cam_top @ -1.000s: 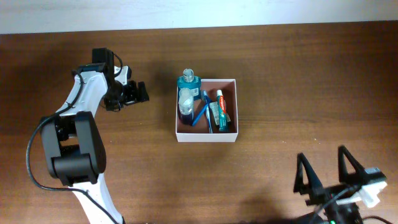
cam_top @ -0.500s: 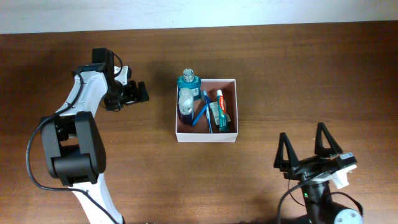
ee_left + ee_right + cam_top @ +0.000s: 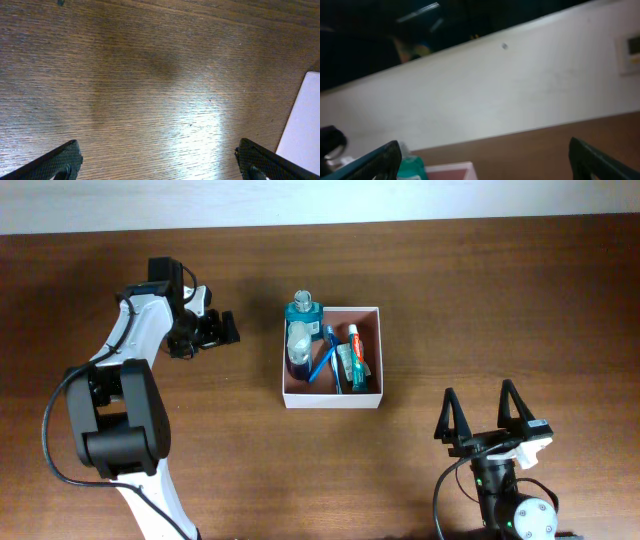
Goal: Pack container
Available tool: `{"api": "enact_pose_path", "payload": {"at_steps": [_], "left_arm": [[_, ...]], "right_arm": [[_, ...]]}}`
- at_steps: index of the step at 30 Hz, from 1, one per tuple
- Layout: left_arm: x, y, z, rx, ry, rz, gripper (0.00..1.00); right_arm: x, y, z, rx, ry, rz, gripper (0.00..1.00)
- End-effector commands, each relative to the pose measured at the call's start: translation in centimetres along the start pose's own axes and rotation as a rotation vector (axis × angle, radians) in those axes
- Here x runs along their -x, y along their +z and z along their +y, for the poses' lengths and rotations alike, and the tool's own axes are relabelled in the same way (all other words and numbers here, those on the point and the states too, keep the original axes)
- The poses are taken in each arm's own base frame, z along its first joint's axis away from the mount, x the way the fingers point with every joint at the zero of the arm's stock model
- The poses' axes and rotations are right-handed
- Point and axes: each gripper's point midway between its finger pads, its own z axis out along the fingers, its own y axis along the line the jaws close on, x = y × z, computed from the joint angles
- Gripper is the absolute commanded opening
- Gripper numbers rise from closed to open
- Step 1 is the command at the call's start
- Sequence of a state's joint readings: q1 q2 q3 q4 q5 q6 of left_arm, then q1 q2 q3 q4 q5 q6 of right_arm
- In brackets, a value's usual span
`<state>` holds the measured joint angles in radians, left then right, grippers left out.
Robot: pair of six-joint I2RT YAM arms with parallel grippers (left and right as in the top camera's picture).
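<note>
The container (image 3: pixel 372 397), a square white-walled box with a reddish-brown inside, sits mid-table in the overhead view. It holds a teal bottle (image 3: pixel 301 335) leaning over its far left wall, a blue toothbrush (image 3: pixel 321 363) and a toothpaste tube (image 3: pixel 354 348). My left gripper (image 3: pixel 222 330) is open and empty over bare wood left of the container; its wrist view shows the jaws (image 3: pixel 160 162) wide apart and a white container wall (image 3: pixel 299 122) at the right. My right gripper (image 3: pixel 482 412) is open and empty at the near right; its wrist view (image 3: pixel 485 160) shows the container corner (image 3: pixel 455 169) and teal bottle (image 3: pixel 410 167).
The table is dark brown wood (image 3: pixel 480 290). A pale wall (image 3: pixel 485 95) runs behind the table's far edge. The left arm (image 3: pixel 120 400) stretches along the left side of the table.
My right arm has swung in from the near right corner toward the left and up into view, its open fingers now pointing toward the far wall. The left arm and the container have not moved.
</note>
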<state>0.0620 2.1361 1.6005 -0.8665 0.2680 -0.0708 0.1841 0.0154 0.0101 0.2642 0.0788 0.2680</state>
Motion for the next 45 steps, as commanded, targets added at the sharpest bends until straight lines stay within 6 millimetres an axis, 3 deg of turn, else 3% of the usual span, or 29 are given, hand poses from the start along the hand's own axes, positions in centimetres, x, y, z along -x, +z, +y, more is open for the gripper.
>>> {"api": "enact_pose_path", "payload": {"at_steps": [1,8,20,24,45], "left_arm": [[0.0,-0.1,0.0,0.003,0.013,-0.004,0.99],[0.0,-0.1,0.0,0.003,0.013,-0.004,0.99],[0.0,-0.1,0.0,0.003,0.014,-0.004,1.0],[0.0,-0.1,0.0,0.003,0.013,-0.004,0.99],[0.0,-0.1,0.0,0.003,0.013,-0.004,0.99]], "right_arm": [[-0.7,-0.1,-1.3,-0.054,-0.016,0.023,0.98],[-3.8,-0.5,-2.7,-0.102,-0.143,0.156,0.98],[-7.3,-1.4,-3.8,-0.107,-0.334,0.321,0.98],[-7.3,-1.4,-3.8,-0.096,-0.397,0.324,0.98],[-7.3,-1.4,-3.8,-0.096,-0.395,0.324,0.98]]}}
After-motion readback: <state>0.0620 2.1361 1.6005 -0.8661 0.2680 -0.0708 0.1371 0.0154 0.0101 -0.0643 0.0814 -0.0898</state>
